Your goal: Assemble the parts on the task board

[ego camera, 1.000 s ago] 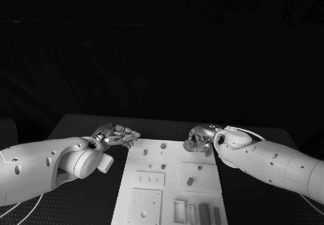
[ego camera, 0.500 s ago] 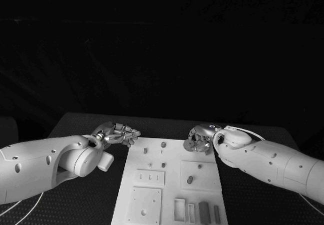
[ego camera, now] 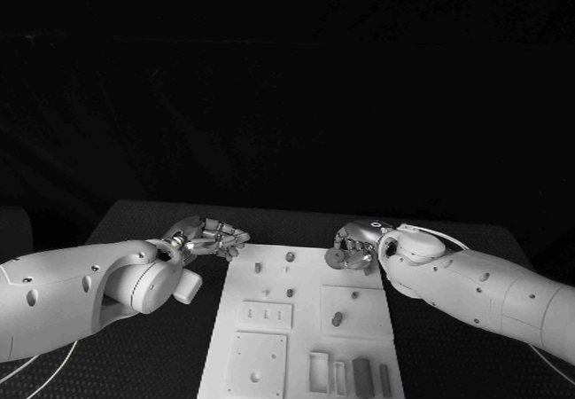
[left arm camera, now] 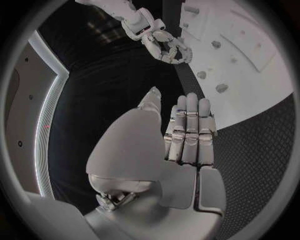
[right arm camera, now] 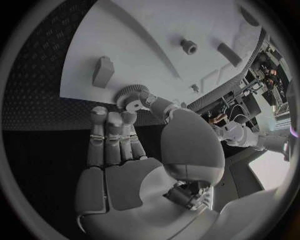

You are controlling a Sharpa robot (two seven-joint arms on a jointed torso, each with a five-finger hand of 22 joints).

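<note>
A: Start with the biggest thing?

B: The black textured table, then the white rectangular task board lying lengthwise down its middle, running away from the robot. Raised white plates sit on it, and small dark parts: pegs near the far end and slim bars lying flat near the close edge

A: The hands?

B: The left silver hand hangs just off the board's far left corner, fingers curled inward; the left wrist view shows them straight and side by side with nothing between them, so I take it as holding nothing, loosely closed rather than spread. The right silver hand is over the far right corner of the board

A: Is the right one holding something?

B: In the right wrist view its fingertips close on a small ridged gear-like disc, sitting at the board's edge. It looks pinched between thumb and finger

A: What does the next move turn on?

B: My judgement: the disc lies at the right hand's own fingertips, well apart from the left hand across the board's width, so the right hand is the nearer one. Its seat lies inward, toward the board's middle, beside a small dark block
</note>
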